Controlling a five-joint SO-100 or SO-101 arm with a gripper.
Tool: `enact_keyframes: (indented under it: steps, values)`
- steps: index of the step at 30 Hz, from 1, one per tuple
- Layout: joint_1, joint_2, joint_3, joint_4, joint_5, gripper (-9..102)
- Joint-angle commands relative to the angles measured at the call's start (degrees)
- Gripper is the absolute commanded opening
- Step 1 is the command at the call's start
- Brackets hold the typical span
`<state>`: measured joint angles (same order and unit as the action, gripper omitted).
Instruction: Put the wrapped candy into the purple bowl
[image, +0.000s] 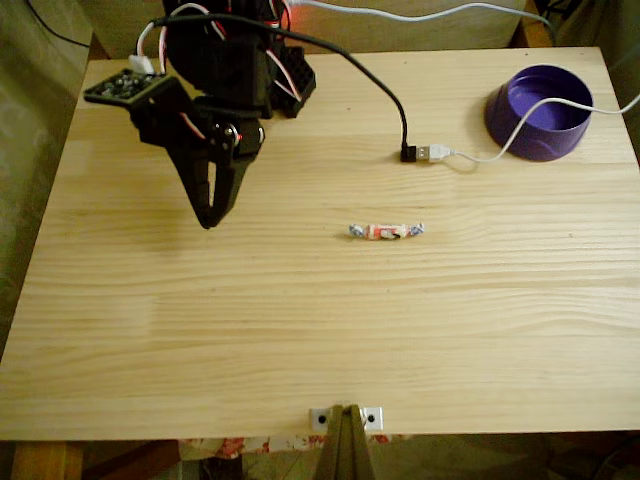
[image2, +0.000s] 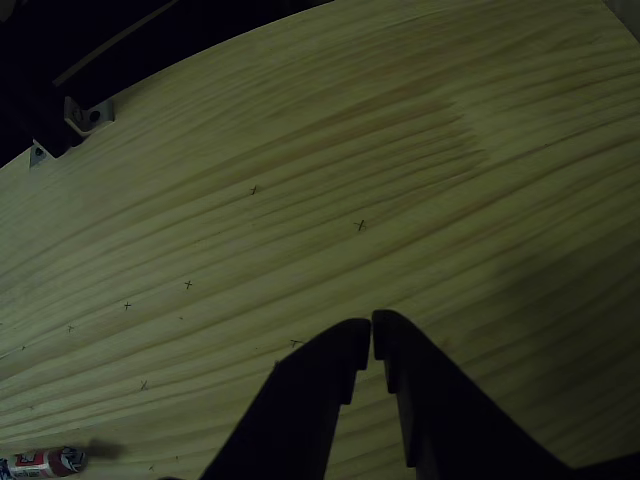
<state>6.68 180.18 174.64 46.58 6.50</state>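
In the fixed view your gripper (image: 208, 222) hangs at the left of centre of the frame, its black fingers drawn together to a point and holding nothing; the other view confirms this, showing the two dark fingertips (image2: 372, 338) meeting with only a hairline slit between them above bare wood. The wrapped candy (image: 386, 231) lies flat on the counter (image: 300, 340) near the middle of the fixed view, well apart from the gripper and to its right at about the same height in the frame. Its long axis runs nearly left to right across the picture, so the twisted bluish-silver ends point toward and away from the gripper while the white and red-pink middle offers the narrow width. In the other view the same candy (image2: 45, 462) appears at the lower left corner, off to one side of the closed tips. You would likely need to part the fingers and travel rightward in the fixed view, closing across the short width. The purple bowl (image: 540, 112) sits in the upper right of the fixed view, round, thick-walled, smooth plastic, with a white cable (image: 530, 125) draped over its rim and running to a silver USB plug (image: 432, 153) joined to a black cable (image: 390, 95); expect that cable to lie near the drop path. The counter is pale pine with a fine lengthwise grain and small pencilled crosses.
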Motion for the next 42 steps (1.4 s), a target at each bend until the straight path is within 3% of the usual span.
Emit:
enact_keyframes:
  steps: [1,17,20,24,34,42]
  values:
    - [0.26,0.62,-1.05,0.18,0.09,-2]
    - [0.79,0.62,-1.05,0.18,0.62,-2]
    - [1.23,0.62,-1.05,0.18,0.7,4]
    - [0.09,0.62,-1.05,0.18,-0.79,-2]
    - [-0.09,0.62,-1.05,0.09,-0.62,-2]
    - [-1.76,-2.72,-8.7,1.14,-6.86,-2]
